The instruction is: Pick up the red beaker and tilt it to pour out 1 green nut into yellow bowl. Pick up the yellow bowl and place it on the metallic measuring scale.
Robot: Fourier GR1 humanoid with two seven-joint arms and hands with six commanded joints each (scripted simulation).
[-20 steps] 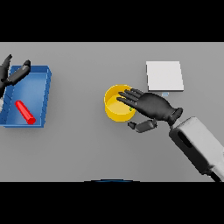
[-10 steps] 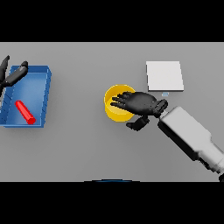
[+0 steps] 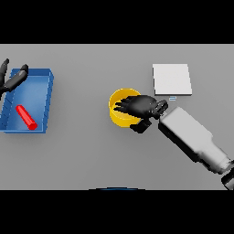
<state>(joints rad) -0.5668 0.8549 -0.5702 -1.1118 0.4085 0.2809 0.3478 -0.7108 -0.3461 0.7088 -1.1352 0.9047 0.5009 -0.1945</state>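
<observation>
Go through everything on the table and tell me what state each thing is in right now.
Yellow bowl: upright on the table, right hand over it.
Red beaker: lying on its side in the blue tray.
Blue tray: flat on the table, holding the beaker.
Metallic measuring scale: nothing on it.
Right hand: fingers stretched out over the bowl.
Left hand: open, at the tray's far corner.

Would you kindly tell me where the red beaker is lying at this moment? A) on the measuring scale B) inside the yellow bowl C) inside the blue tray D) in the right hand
C: the red beaker lies on its side inside the blue tray at the table's left, far from the yellow bowl, over which the right hand reaches.
</observation>
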